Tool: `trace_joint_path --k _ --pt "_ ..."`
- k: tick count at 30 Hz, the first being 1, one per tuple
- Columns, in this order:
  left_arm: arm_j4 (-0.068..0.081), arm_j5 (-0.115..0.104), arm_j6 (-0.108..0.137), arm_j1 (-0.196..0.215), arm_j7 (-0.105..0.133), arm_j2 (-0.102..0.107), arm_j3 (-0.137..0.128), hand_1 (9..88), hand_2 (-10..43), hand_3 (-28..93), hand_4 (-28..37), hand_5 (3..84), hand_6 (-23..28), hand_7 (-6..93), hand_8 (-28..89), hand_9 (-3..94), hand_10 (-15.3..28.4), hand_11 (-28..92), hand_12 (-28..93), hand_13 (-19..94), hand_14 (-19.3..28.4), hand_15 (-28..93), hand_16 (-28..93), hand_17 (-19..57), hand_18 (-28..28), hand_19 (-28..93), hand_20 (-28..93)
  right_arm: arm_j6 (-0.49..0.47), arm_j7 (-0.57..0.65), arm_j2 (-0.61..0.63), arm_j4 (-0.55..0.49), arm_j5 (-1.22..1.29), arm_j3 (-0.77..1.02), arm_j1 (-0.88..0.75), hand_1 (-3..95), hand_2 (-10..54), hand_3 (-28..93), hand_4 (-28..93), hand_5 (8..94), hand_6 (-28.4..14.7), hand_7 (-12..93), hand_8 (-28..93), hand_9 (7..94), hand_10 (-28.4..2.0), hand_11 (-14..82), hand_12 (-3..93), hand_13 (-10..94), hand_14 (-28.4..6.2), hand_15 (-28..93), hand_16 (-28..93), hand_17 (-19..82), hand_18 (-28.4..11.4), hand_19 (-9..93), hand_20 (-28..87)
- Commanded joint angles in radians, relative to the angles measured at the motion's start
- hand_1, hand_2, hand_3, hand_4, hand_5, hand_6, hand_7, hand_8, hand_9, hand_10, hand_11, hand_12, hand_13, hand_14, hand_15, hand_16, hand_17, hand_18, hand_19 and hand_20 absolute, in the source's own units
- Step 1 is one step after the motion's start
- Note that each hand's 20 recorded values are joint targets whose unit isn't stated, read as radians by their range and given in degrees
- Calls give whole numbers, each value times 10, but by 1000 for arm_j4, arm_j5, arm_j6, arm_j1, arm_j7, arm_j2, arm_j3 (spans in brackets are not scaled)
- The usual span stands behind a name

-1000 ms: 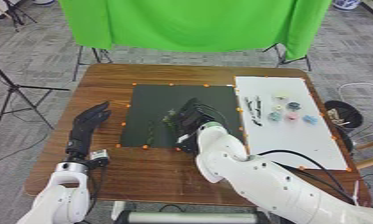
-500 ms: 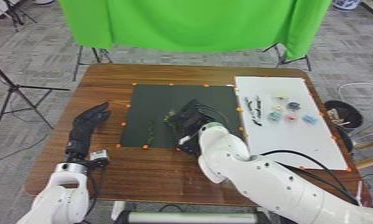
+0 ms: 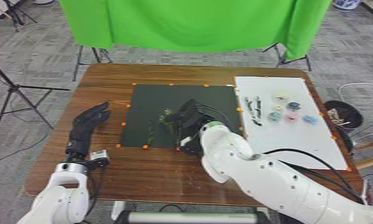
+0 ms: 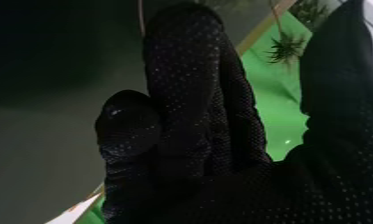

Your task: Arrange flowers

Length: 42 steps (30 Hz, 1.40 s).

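In the head view my right hand (image 3: 189, 118) is over the right half of the dark green mat (image 3: 147, 102), its fingers extended. Just left of its fingers is a leafy green sprig (image 3: 167, 117), partly hidden by the hand. Farther left on the mat lies a thin green stem (image 3: 151, 131). In the right wrist view the hand (image 4: 187, 110) is open, thumb apart from the fingers, and a spiky green sprig (image 4: 287, 47) shows between them; whether the hand touches it I cannot tell. My left hand (image 3: 92, 117) is open at the table's left side.
On the white board (image 3: 298, 145) to the right are several small blossoms, among them a pink one (image 3: 292, 117) and a blue one (image 3: 310, 120), beside dark slender pieces (image 3: 258, 111). A dark bin (image 3: 344, 111) stands off the table's right edge.
The right hand has shifted slightly over the mat, staying close to the leafy sprig, and its forearm has moved a little to the right. The left hand has kept still.
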Motion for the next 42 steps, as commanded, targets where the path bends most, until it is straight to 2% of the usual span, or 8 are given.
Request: trace_joint_path --k 1,17,21,28,34,38,42 --pt "5 1 -4 11 -3 -11 1 201 -74 755 -275 442 -2 157 -97 454 128 170 93 347 149 151 -14 34 104 32 137 -31 -16 21 -13 -22 -1 18 303 -95 684 -95 665 -10 169 -90 763 -136 137 143 937 -49 385 281 655 -97 895 289" --pt "1 1 -3 16 -3 -13 -4 203 -74 753 -274 442 -1 157 -97 456 128 170 93 349 151 152 -14 34 104 33 137 -130 -18 50 -22 -24 6 21 260 -95 656 -81 602 -18 139 -79 686 -150 110 143 924 -57 383 294 632 -111 902 292" --pt "1 1 -2 17 -2 -13 -5 203 -73 753 -275 443 -1 156 -97 457 128 171 94 350 151 153 -15 34 105 33 137 -149 -23 54 -24 -17 13 19 259 -95 655 -83 595 -9 136 -78 671 -152 101 140 919 -57 383 293 623 -116 903 293" --pt "3 2 -5 14 -6 -13 -2 204 -73 752 -275 443 -1 156 -96 457 128 171 93 352 151 154 -14 34 105 34 137 -121 -46 64 -28 2 20 20 175 -95 625 -99 589 -4 121 -78 656 -160 88 139 913 -66 383 288 614 -126 904 294" --pt "2 2 -9 15 -9 -12 -1 205 -72 751 -274 443 -2 156 -96 458 127 172 93 354 152 157 -15 33 106 35 137 -120 -51 76 -29 18 25 25 143 -95 617 -105 582 -8 112 -74 656 -164 87 140 913 -70 385 285 610 -133 908 294" --pt "2 0 -9 15 -9 -13 -1 204 -72 752 -273 443 -2 156 -97 458 128 173 94 354 153 158 -15 32 107 37 137 -143 -46 80 -30 3 18 22 142 -95 612 -109 579 -13 107 -71 656 -165 87 140 911 -71 385 285 609 -133 908 293" --pt "3 1 -9 13 -10 -13 0 204 -72 752 -273 442 -2 157 -97 460 129 173 95 354 154 158 -15 32 108 38 136 -215 -53 85 -28 -16 16 22 210 -95 628 -109 573 -15 106 -69 654 -157 88 141 911 -68 385 283 606 -133 908 292"
